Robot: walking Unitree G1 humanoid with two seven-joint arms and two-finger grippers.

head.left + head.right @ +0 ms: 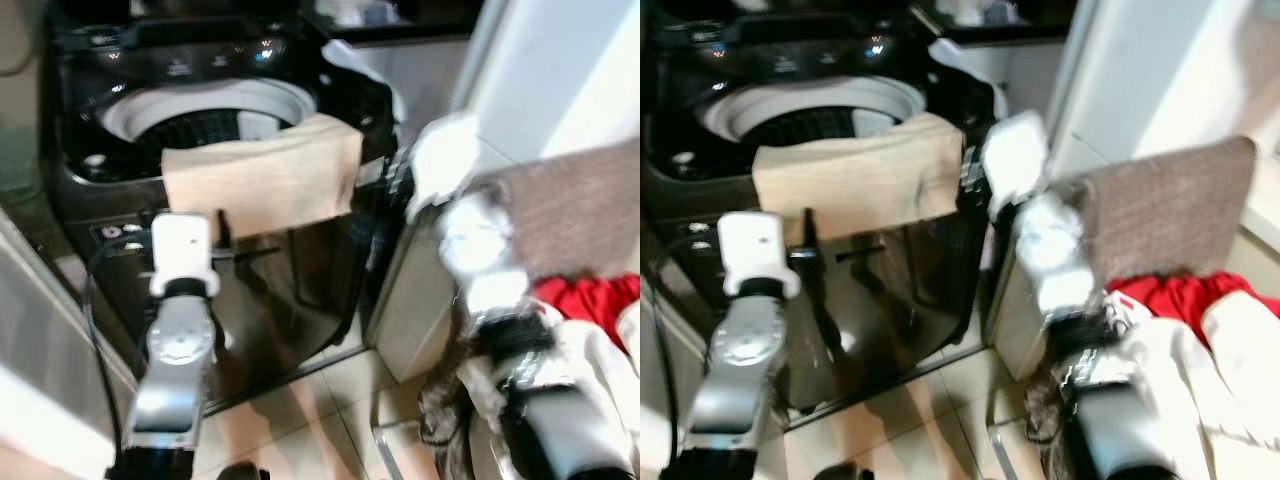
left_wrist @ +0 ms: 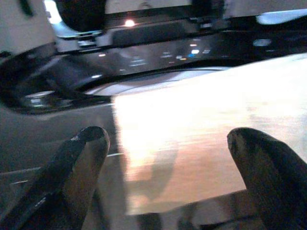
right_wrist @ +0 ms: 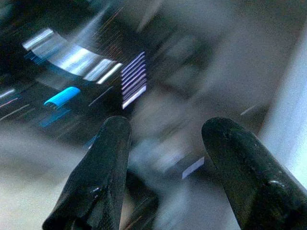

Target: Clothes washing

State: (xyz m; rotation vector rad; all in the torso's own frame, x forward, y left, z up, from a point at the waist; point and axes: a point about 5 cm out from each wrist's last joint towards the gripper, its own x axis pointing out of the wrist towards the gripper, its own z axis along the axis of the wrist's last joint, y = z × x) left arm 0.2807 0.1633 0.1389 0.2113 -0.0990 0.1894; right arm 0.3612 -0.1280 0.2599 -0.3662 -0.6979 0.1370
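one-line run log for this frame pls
stage: loading washer | beige cloth draped over front rim of top-load washer, half outside | left hand open, facing cloth | right hand open, empty, blurred | red garment waiting at right

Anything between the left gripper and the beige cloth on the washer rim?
Nothing: in the left wrist view, the left gripper is open with the beige cloth right ahead, hanging over the washer front.

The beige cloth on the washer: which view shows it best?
Left eye view: the cloth shows whole, draped over the washer's front rim. The right eye view shows the same. The left wrist view has one bright, overexposed part of it between the open fingers.
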